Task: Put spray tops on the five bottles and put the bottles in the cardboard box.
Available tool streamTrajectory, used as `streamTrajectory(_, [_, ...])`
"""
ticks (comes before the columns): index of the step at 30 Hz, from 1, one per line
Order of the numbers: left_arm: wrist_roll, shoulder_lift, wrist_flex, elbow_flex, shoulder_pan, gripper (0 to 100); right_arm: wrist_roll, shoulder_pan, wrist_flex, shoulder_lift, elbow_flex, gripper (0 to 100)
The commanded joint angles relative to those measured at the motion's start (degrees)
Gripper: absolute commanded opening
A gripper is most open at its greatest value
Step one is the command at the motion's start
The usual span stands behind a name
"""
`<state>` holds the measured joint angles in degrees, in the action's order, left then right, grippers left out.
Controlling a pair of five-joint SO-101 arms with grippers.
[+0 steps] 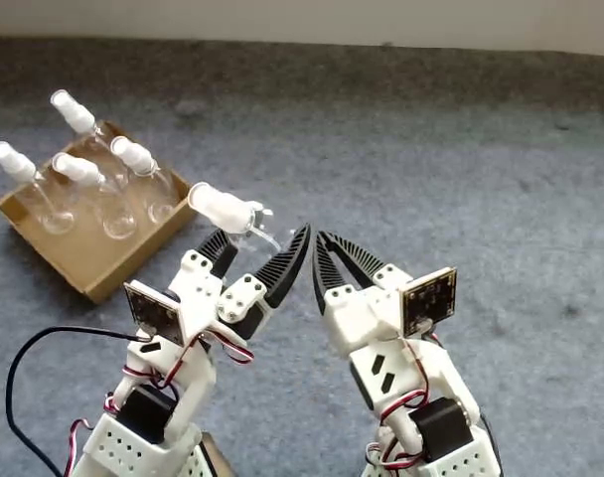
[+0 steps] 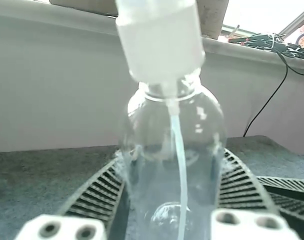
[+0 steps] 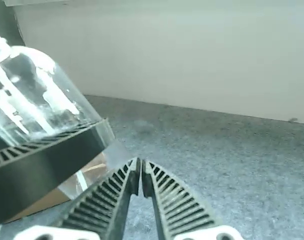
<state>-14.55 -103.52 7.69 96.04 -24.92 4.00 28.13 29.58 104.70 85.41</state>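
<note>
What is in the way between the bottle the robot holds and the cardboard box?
Nothing visible. The left gripper holds the bottle right beside the cardboard box, with no other thing between them. Four bottles stand inside it.

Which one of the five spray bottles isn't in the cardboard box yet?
The bottle clamped in the left gripper, spray top on, held just outside the cardboard box. The other four bottles stand inside it.

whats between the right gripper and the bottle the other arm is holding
One black finger of the left gripper, pressed against the bottle. The right wrist view shows it just beyond the shut right gripper.
</note>
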Motion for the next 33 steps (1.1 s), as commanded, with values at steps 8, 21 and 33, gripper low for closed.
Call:
streamTrajectory(8, [0.79, -0.75, 0.35, 1.01, 0.66, 7, 0.0, -20.0, -1.27, 0.75, -0.84, 0.5])
streamTrajectory(21, [0.79, -0.66, 5.19, -1.98, 17.36, 8, -0.35, -17.63, -1.54, 0.75, 10.24, 0.5])
streamTrajectory(33, [5.01, -0.66, 30.95, -23.96, 26.86, 8, -0.35, -15.16, -1.54, 0.75, 10.33, 0.5])
